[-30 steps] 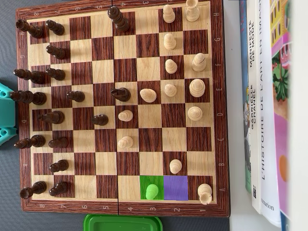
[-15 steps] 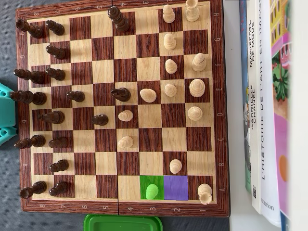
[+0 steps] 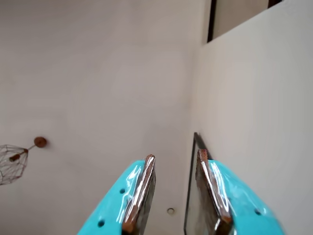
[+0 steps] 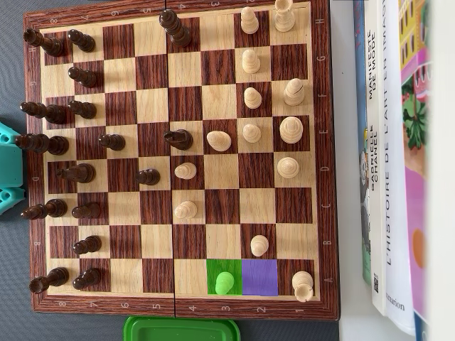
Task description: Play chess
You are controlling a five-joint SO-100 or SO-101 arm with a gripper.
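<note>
In the overhead view the wooden chessboard (image 4: 323,142) lies on the worktop with dark pieces along its left side and light pieces toward the right; a green-tinted pawn (image 4: 225,283) stands on a green-highlighted square (image 4: 213,268) in the bottom row, just left of an empty purple-highlighted square (image 4: 259,277). A light rook (image 4: 302,285) stands on the corner square just right of the purple one. In the wrist view the turquoise tool (image 3: 175,161) points up at a pale wall, its fingers slightly apart and holding nothing.
</note>
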